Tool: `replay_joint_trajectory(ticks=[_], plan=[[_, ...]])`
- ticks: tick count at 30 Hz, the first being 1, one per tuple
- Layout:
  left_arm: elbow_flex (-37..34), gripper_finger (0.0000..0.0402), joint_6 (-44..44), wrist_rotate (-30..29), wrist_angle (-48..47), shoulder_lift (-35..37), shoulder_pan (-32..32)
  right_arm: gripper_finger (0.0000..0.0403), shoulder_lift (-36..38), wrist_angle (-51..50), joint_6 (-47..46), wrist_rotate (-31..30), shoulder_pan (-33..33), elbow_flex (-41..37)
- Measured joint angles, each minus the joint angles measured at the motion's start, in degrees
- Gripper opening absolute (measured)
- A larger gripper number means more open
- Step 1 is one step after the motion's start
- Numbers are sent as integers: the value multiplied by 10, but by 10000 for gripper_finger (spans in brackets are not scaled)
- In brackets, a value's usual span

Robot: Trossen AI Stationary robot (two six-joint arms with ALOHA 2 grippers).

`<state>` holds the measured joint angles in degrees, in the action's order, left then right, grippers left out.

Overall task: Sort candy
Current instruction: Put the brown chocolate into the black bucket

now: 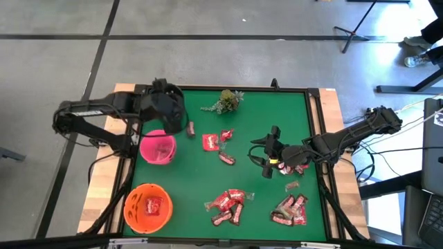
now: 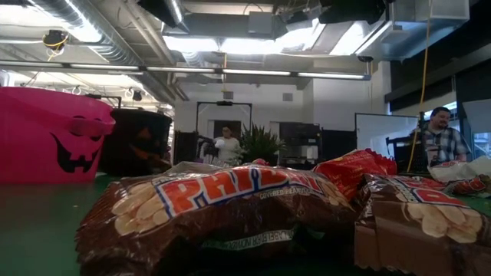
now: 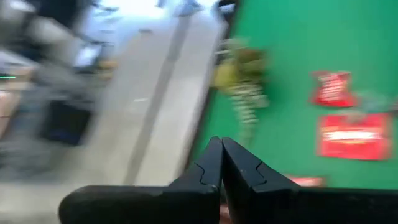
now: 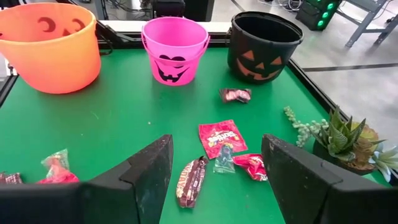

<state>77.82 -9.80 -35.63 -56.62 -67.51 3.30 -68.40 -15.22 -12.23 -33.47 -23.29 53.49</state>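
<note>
Candy lies scattered on the green table: red packets (image 1: 210, 142) and a brown bar (image 1: 227, 160) at the middle, and piles near the front edge (image 1: 228, 204) (image 1: 291, 211). My right gripper (image 1: 259, 153) hovers open right of the middle. In its wrist view the brown bar (image 4: 191, 180) and a red packet (image 4: 222, 137) lie on the table beyond its spread fingers (image 4: 217, 180). My left gripper (image 1: 178, 116) is shut and empty, raised over the far-left corner, where the black bucket (image 4: 261, 43) stands. Its wrist view shows the shut fingertips (image 3: 221, 152).
Three buckets stand along the left side: orange (image 1: 147, 206) at the front with candy inside, pink (image 1: 158, 147) in the middle, black at the far end. A green leafy sprig (image 1: 225, 102) sits at the far edge. More candy lies by my right arm (image 1: 294, 167).
</note>
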Motion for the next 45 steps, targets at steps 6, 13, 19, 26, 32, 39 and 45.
replay_joint_trajectory(ticks=[6,13,19,26,32,39,45], plan=[[-26,2,34,128,10,-37,32,243,0,1,-1,0,0,0],[-111,75,17,189,59,-129,53,243,0,0,-12,0,0,0],[-143,157,2,162,76,-238,53,243,0,0,-12,0,0,0],[-143,208,-11,154,85,-325,53,243,0,0,-14,0,0,0],[-143,219,-12,156,87,-361,54,243,-2,-2,-26,0,0,0],[-143,212,-13,166,89,-364,64,243,-18,-4,-29,3,0,0],[-143,138,-19,188,91,-364,68,243,-22,-3,-34,5,0,0]])
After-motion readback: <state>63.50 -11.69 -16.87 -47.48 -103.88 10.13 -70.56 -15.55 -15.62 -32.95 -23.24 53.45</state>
